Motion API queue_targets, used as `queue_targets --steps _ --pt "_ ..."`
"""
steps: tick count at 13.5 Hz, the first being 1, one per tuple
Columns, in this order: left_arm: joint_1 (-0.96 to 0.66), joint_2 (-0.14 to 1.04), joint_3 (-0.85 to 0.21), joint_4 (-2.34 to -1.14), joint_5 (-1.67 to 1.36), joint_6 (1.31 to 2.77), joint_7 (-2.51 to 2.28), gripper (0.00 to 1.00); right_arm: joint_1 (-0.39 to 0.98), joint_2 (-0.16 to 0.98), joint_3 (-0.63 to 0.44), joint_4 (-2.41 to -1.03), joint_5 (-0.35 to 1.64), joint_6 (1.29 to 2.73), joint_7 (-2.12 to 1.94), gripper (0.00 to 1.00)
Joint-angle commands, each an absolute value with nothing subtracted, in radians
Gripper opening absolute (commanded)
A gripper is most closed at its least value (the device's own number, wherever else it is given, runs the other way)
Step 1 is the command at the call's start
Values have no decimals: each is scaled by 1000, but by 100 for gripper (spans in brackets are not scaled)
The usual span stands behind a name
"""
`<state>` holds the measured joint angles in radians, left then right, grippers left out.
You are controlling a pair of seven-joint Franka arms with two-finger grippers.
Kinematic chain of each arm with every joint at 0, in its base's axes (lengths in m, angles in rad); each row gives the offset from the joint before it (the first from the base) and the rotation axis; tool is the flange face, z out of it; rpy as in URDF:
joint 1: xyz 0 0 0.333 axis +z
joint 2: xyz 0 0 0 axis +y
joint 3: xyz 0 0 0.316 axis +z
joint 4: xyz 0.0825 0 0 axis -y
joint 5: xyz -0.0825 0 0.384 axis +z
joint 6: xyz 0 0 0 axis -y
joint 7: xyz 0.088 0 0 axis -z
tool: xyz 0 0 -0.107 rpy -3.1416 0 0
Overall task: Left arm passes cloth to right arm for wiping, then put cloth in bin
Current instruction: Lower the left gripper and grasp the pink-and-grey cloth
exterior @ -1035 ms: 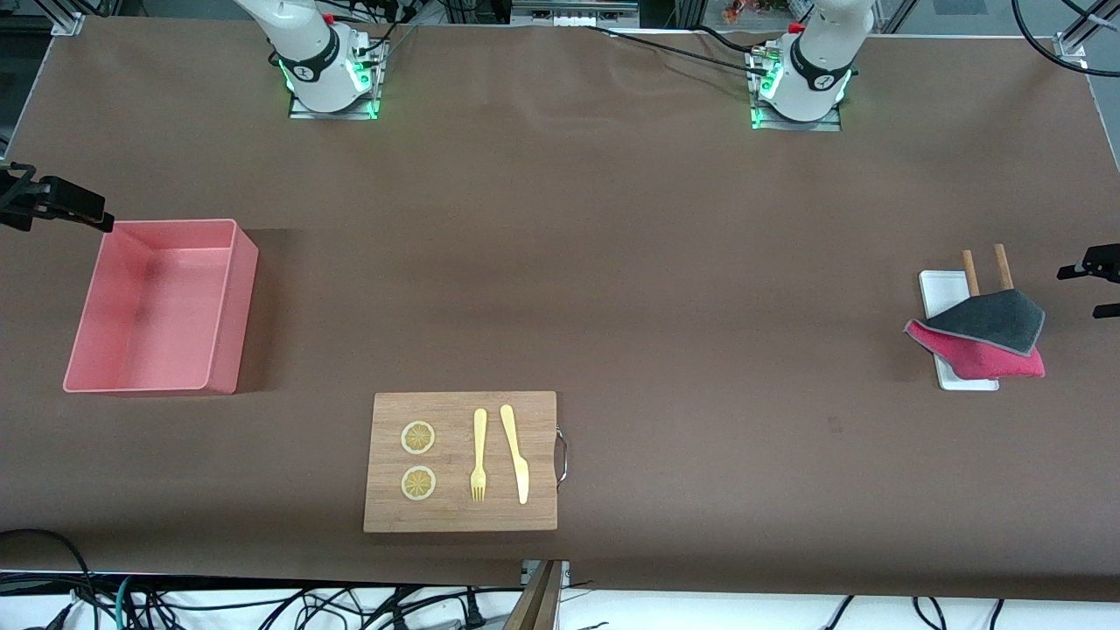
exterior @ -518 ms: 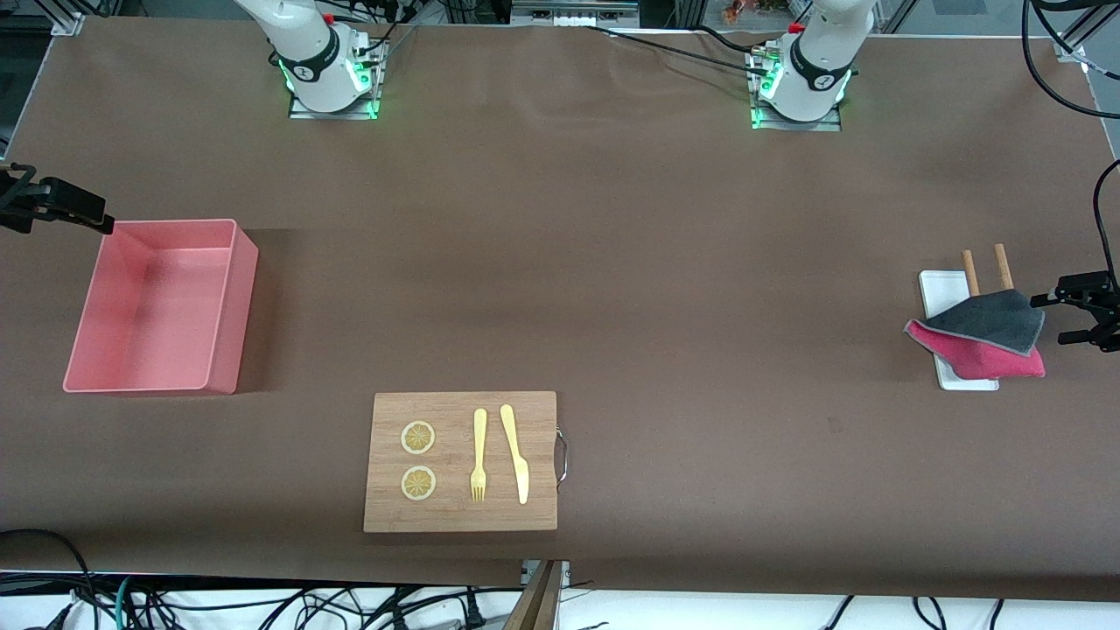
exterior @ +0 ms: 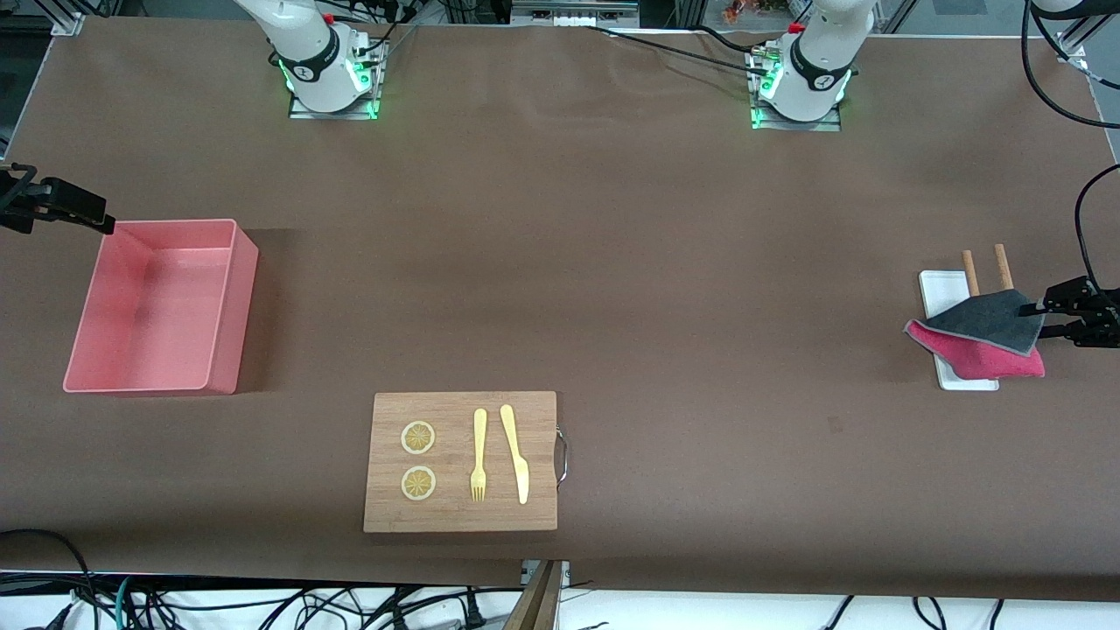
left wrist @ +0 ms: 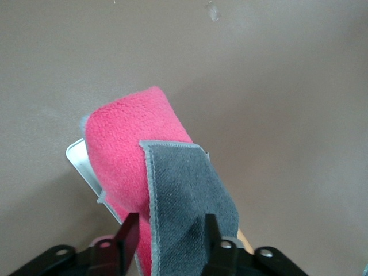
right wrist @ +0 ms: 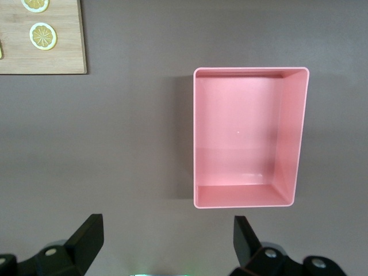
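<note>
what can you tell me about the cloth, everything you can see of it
The cloth is soft and fleecy, dark grey on one face and crimson pink on the other, with a pale stitched hem. It lies folded, a grey flap over pink, draped across a white tray and two wooden handles at the left arm's end of the table. The left gripper straddles the grey flap's edge, one finger on each side; whether it pinches yet is unclear.
</note>
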<state>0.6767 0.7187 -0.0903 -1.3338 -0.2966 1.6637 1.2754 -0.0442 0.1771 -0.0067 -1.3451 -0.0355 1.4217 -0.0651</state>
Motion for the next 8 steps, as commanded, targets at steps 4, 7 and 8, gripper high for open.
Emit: queue_targets --steps 4,7,8 --pt "704 729 -90 -1308 -313 1643 1307 8 -49 181 2 -1344 -21 1410 -80 100" --pt "706 729 -90 -1312 -314 1641 1356 0 -46 190 2 -1362 -23 1420 -80 100" --pt "704 727 -89 -1312 -314 1638 1355 0 -45 193 2 -1365 -25 1431 -80 100"
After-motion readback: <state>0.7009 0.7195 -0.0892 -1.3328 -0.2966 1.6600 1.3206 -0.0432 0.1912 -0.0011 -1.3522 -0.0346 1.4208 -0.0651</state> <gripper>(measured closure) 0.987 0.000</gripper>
